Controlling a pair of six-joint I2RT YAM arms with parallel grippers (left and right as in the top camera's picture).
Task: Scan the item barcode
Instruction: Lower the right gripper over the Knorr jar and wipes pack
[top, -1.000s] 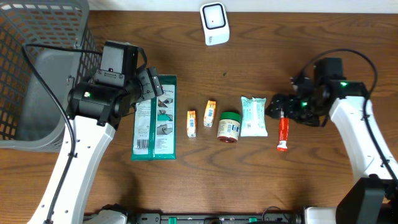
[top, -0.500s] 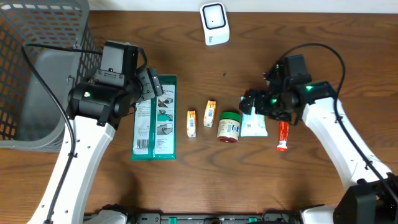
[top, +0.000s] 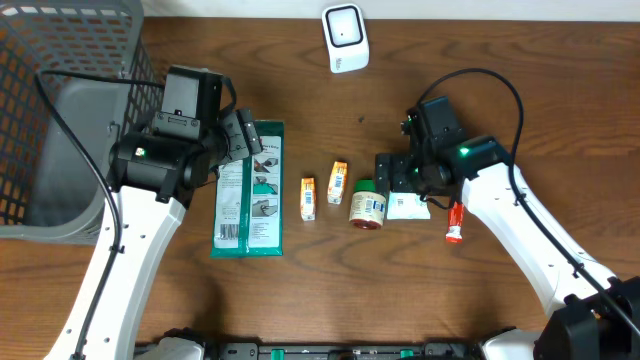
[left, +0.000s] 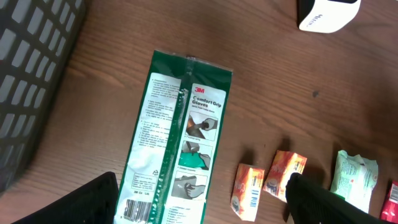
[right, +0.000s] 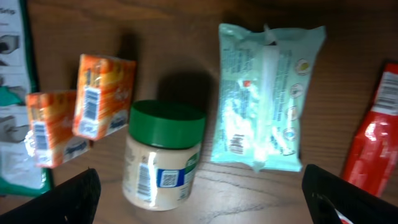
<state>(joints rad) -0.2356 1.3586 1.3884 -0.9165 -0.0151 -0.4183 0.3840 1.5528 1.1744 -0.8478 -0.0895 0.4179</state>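
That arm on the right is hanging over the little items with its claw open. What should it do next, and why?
Probably lower the right gripper onto the green-lidded jar. Its jaws stand open and empty, the jar lies on its side almost between its fingers in the wrist view, barcode showing. Only a guess: the wipes pack lies just beside.

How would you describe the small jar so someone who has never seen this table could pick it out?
On the wooden table, look below the white scanner in the overhead view, at the row of small goods. The jar sits mid-row, between an orange box and a pale green wipes pack. It is the only round item: cream body, dark green lid.
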